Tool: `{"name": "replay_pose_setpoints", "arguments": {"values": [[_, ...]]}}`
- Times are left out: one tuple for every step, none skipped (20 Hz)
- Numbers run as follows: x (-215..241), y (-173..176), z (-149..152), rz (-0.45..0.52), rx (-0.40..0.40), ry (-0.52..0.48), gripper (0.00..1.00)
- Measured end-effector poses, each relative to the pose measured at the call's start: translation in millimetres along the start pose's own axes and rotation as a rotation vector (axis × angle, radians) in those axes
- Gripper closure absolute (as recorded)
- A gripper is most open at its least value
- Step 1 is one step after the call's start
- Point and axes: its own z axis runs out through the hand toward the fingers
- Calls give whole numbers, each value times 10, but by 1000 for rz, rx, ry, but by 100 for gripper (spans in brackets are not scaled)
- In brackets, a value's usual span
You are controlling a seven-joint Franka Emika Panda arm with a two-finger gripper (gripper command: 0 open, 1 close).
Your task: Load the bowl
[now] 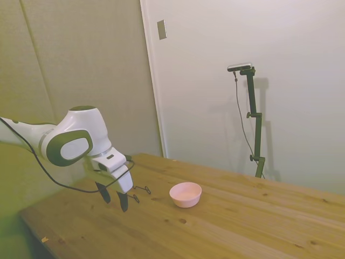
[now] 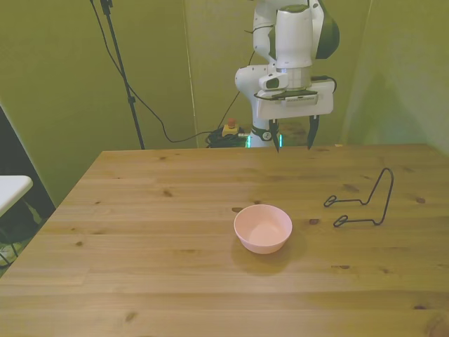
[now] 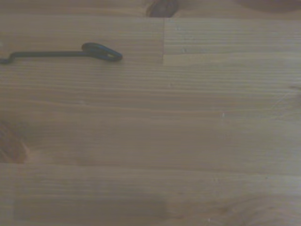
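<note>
The bowl (image 2: 263,228), small, round and pale pink, stands upright and empty near the middle of the wooden table (image 2: 140,267), also seen in the side view (image 1: 185,194). My gripper (image 2: 293,144) hangs open above the table's far edge, well behind the bowl and a little toward the front view's right, with nothing between its fingers. In the side view the gripper (image 1: 113,198) sits left of the bowl, just above the wood. The bowl's edge shows at the top right of the wrist view.
A thin black wire stand (image 2: 365,203) rests on the table at the front view's right of the bowl, between gripper and bowl in the side view (image 1: 141,192); one of its loops (image 3: 101,52) shows in the wrist view. A white surface (image 2: 10,188) sits beyond the table's left edge.
</note>
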Motion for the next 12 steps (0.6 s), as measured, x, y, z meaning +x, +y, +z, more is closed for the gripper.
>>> {"name": "replay_pose_setpoints", "arguments": {"values": [[0, 0, 1, 0, -1, -1, 0], [-6, 3, 10, 0, -5, -6, 0], [-1, -7, 9, 1, 2, 2, 0], [14, -31, 4, 6, 17, 18, 0], [31, -48, 10, 10, 25, 27, 0], [56, -66, 20, 14, 29, 34, 0], [96, -84, 30, 17, 29, 41, 0], [160, -104, 25, 20, 30, 53, 0], [239, -124, 18, 25, 29, 65, 0], [336, -145, 4, 30, 28, 78, 0], [439, -168, -14, 36, 28, 88, 0], [551, -198, -38, 44, 30, 96, 0]]}}
